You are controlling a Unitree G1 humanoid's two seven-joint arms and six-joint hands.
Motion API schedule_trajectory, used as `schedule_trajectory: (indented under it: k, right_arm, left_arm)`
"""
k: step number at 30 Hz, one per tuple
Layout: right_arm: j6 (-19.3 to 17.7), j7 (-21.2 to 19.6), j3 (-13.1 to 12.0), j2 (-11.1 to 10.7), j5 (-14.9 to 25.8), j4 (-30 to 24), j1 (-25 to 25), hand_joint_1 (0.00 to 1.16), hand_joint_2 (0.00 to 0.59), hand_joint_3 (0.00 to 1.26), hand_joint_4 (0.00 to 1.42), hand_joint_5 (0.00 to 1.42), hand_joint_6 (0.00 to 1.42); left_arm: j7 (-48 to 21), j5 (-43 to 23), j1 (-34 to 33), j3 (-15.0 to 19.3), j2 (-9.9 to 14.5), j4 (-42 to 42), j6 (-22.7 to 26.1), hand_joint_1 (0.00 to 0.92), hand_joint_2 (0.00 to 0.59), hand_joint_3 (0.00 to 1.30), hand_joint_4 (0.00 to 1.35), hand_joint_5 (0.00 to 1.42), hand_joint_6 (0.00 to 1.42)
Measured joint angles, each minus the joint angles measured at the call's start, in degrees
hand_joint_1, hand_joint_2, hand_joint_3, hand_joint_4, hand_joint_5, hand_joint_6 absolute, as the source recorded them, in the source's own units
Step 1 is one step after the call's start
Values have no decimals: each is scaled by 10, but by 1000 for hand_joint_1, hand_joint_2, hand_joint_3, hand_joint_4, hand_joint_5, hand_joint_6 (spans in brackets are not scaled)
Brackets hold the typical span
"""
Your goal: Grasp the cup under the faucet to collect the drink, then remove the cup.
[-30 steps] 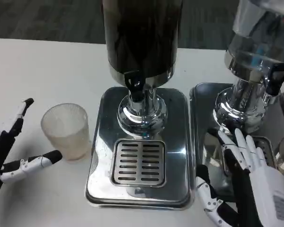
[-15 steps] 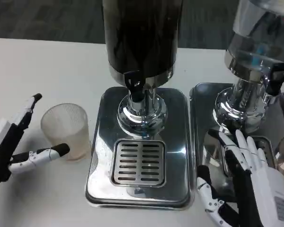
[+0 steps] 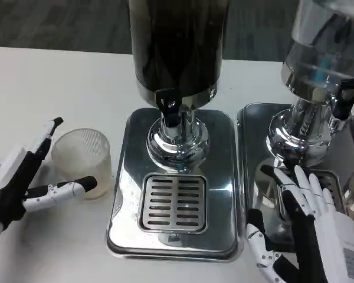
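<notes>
The dark-bodied drink dispenser stands on its chrome base, black faucet above the slotted drip grate, which is bare: the cup has yet to be set there. A second, clear dispenser stands just beyond the right hand's fingertips. That right hand rests with fingers extended and slightly apart, holding nothing, likely waiting. The left hand is spread wide, one finger at the far rim, the other against the near wall, bracketing the cup for a grasp, not yet clamped. The frosted cup sits on the table between those fingers.
</notes>
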Motion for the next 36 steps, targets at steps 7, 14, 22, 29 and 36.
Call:
schedule_trajectory:
  k: [7,14,22,29,36]
  right_arm:
    - [0,0,0,-2,3,0,0,368,446,197,54,15,0]
    - [0,1,-3,-6,10,0,0,368,446,197,54,23,0]
    - [4,6,-9,-12,20,-1,5,368,446,197,54,27,0]
    - [4,7,-11,-14,24,-3,9,368,446,197,54,34,0]
    - [5,13,-16,-15,33,-4,13,368,446,197,54,38,0]
  left_arm:
    - [1,0,-4,-7,-8,3,0,163,9,0,0,113,287]
    - [1,-2,-7,-11,-15,11,0,166,17,0,0,124,299]
    - [8,-3,-12,-10,-31,16,6,172,29,0,0,126,307]
    - [8,-5,-22,-9,-40,18,13,179,41,0,0,146,339]
    - [7,-11,-30,-8,-49,24,15,187,56,0,0,179,395]
